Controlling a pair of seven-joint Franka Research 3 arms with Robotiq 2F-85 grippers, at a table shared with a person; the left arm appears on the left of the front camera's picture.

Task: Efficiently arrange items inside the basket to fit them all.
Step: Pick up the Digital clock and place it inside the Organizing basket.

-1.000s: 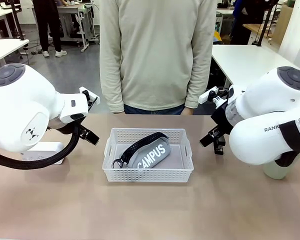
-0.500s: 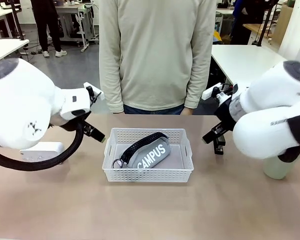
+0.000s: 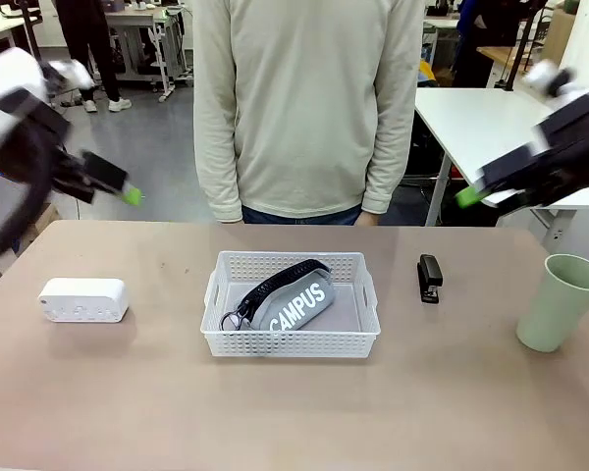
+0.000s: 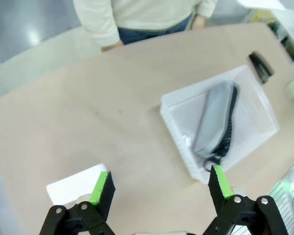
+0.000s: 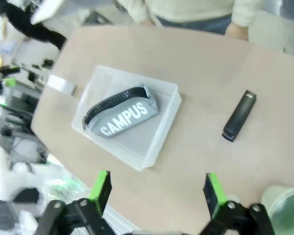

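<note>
Basket: the white basket [image 4: 177, 141] lay on the table [image 4: 93, 105], set diagonally in the picture.
Pouch: a grey pouch [image 4: 211, 117] lay inside the basket, with its black strap [image 4: 229, 128] along one side.
Stapler: a black stapler [image 4: 260, 66] lay on the table just beyond the basket's upper-right corner, not touching it.
Box: a small white box [image 4: 73, 185] sat well apart from the basket, to its lower left.
Left gripper: the left gripper [image 4: 159, 183] hung above the table with its jaws spread wide and nothing between them.
Person: a pale sleeve [image 4: 95, 22] showed at the table edge beyond the basket.

White plastic lattice basket [image 3: 291, 339]; grey cloth pouch [image 3: 296, 304]; matt table [image 3: 294, 412].
</note>
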